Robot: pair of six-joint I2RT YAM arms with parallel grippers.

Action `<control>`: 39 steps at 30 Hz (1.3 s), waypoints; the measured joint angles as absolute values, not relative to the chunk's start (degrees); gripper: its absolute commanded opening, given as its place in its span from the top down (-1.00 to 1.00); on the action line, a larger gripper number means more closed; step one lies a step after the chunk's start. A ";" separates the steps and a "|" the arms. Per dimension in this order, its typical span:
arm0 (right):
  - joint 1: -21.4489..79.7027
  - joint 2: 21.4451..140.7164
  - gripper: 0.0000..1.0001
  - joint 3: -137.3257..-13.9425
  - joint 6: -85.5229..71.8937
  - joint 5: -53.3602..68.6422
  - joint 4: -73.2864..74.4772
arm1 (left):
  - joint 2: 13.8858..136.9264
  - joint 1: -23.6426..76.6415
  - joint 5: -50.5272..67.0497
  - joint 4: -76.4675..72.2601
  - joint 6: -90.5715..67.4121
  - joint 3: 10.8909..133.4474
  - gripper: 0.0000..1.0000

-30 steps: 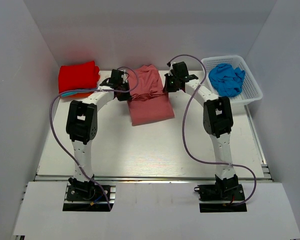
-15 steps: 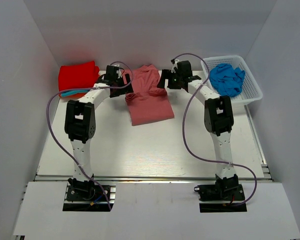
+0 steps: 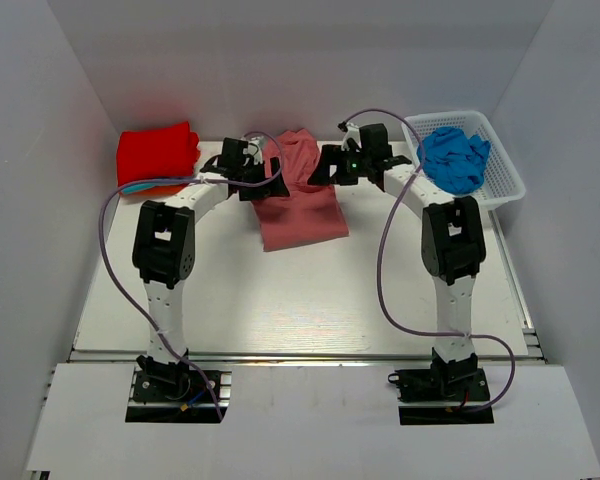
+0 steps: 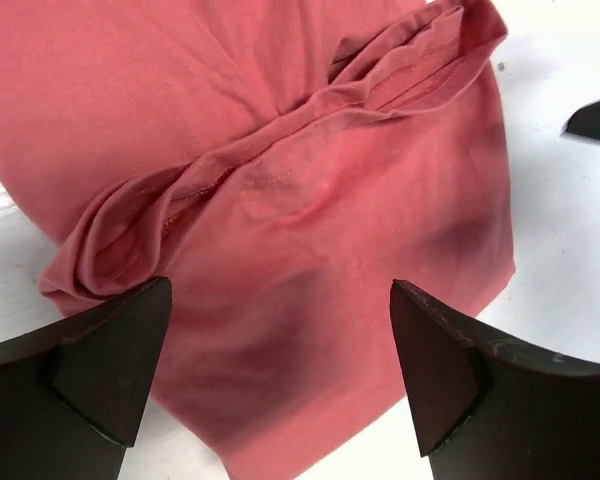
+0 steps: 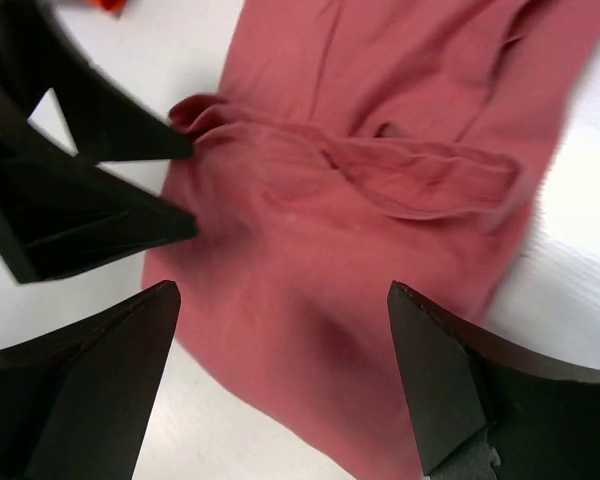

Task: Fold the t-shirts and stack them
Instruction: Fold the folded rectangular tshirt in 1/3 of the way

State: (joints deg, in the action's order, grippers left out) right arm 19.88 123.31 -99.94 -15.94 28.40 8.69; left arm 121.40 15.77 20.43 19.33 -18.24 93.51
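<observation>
The dusty rose-red t-shirt [image 3: 302, 212] lies mid-table at the back, with a hemmed fold bunched across its middle [image 4: 280, 150] [image 5: 380, 100]. My left gripper [image 3: 267, 178] [image 4: 280, 300] hovers open over the shirt's left edge with nothing between its fingers. My right gripper [image 3: 323, 170] [image 5: 283, 295] hovers open over the shirt's right edge, also empty. The two grippers face each other across the fold. A folded bright red t-shirt [image 3: 158, 153] rests on turquoise and orange ones [image 3: 138, 187] at the back left. A bright blue t-shirt [image 3: 455, 158] is crumpled in the basket.
The white lattice basket [image 3: 507, 188] stands at the back right, close to the right arm. White walls close in the table at the back and on both sides. The left gripper's black fingers [image 5: 80, 200] show in the right wrist view.
Both grippers have gone from shut to open and let go of the rose-red shirt. They lifted back a little, then moved in over its edges.
</observation>
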 measured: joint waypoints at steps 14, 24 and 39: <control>20.25 134.26 -0.80 -106.52 -16.32 33.71 9.76 | 130.26 14.68 21.30 18.31 -18.06 101.34 -1.00; 20.25 136.27 -0.80 -109.08 -15.53 30.46 12.16 | 136.53 14.02 18.50 18.87 -18.04 111.44 -1.00; 19.42 113.86 -0.80 -88.09 -13.80 24.93 7.66 | 99.20 15.38 12.93 18.55 -15.46 82.39 -1.00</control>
